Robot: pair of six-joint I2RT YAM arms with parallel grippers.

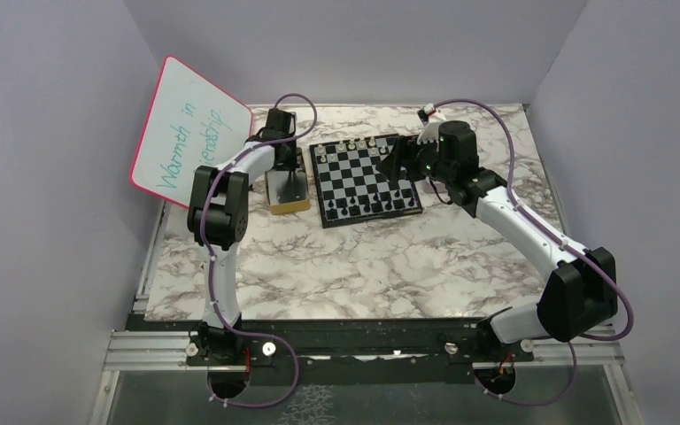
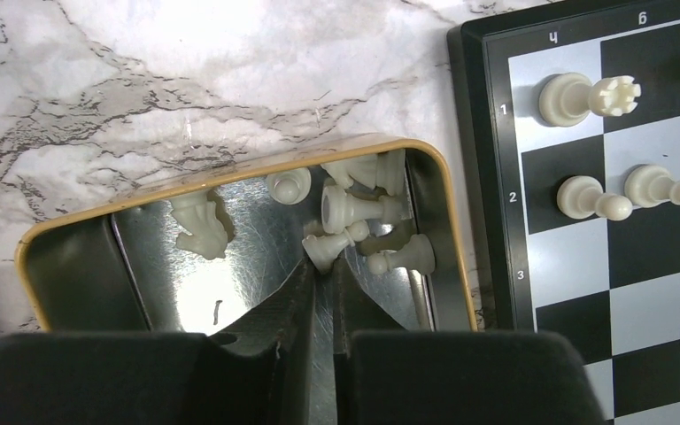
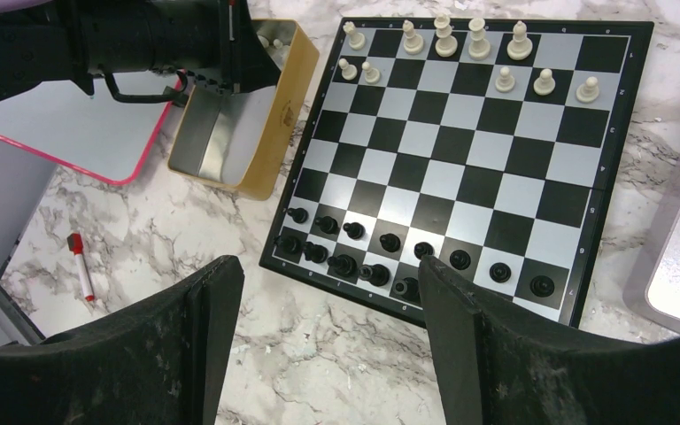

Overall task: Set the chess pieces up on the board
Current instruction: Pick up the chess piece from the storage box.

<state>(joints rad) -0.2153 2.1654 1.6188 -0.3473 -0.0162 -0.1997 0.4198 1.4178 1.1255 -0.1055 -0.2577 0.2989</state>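
Reaching into the gold-rimmed tin (image 2: 230,173) beside the board (image 1: 363,173) at mid-frame, the left jaws pinch almost shut beside a pale pawn (image 2: 329,248), because the spare pale pieces (image 2: 354,208) lie heaped there. The right jaws gape wide and empty over the counter (image 1: 336,266).

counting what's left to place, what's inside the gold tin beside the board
Loose whitish chess pieces lie tumbled in the tin, the left claw tipped at one. The claw covers the near floor; anything there is hidden.
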